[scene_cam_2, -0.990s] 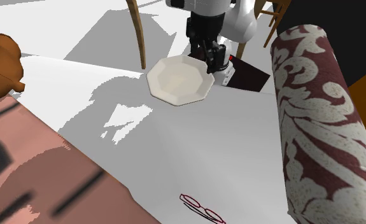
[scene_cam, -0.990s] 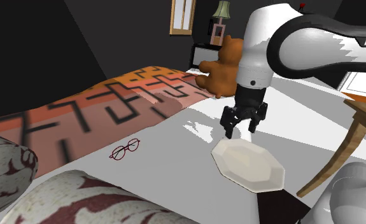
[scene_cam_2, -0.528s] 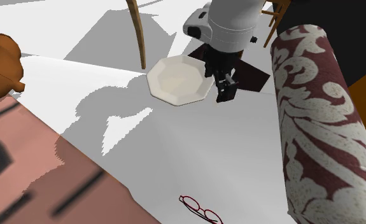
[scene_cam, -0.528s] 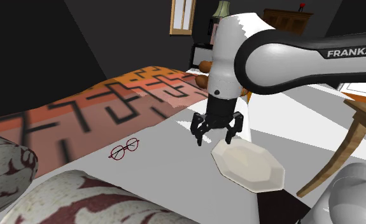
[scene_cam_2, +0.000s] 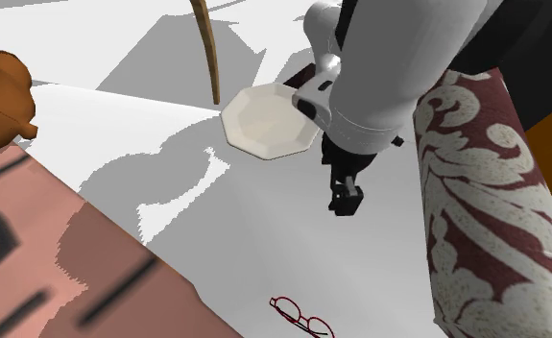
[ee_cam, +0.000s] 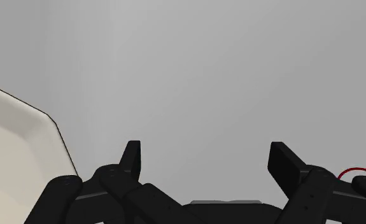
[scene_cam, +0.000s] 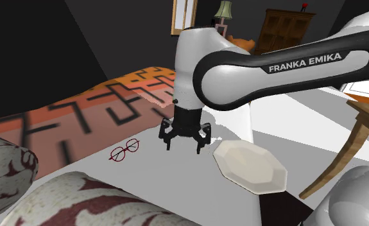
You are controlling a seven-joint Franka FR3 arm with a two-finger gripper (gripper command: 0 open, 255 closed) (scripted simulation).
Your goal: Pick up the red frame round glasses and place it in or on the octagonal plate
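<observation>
The arm [scene_cam: 199,61] is built of smooth, rounded white shells with a dark grey band along one link, which carries white lettering [scene_cam: 305,62] reading "FRANKA EMIKA". Its gripper [scene_cam: 183,146] is all black, with two blocky, angular fingers [ee_cam: 132,159].

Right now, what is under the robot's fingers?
Bare white bed surface lies under the open fingers. The red glasses sit off to one side and the octagonal plate to the other, neither beneath. In the wrist view the fingers cover part of each.
</observation>
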